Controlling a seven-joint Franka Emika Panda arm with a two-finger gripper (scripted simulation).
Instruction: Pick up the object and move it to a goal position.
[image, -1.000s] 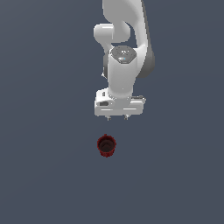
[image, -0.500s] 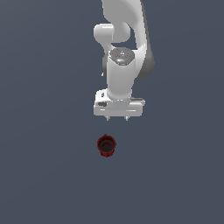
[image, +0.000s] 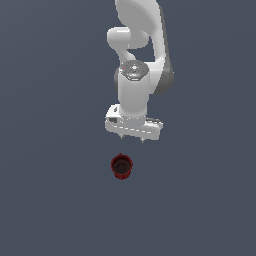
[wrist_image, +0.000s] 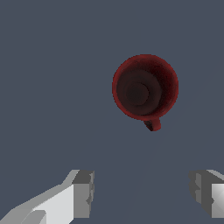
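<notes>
The object (image: 121, 166) is a small dark red cup with a dark inside, standing upright on the flat grey surface. In the wrist view the object (wrist_image: 145, 87) shows its round mouth and a small handle-like tab on its rim. My gripper (image: 132, 138) hangs above the cup and a little toward the exterior view's right, not touching it. Both fingers (wrist_image: 83, 194) appear in the wrist view, spread wide apart with nothing between them, so the gripper (wrist_image: 142, 192) is open.
The white arm (image: 137, 75) reaches down from the top of the exterior view. A plain grey surface (image: 55, 190) surrounds the cup.
The gripper has shifted slightly toward the exterior view's left and a little lower. The cup has not moved.
</notes>
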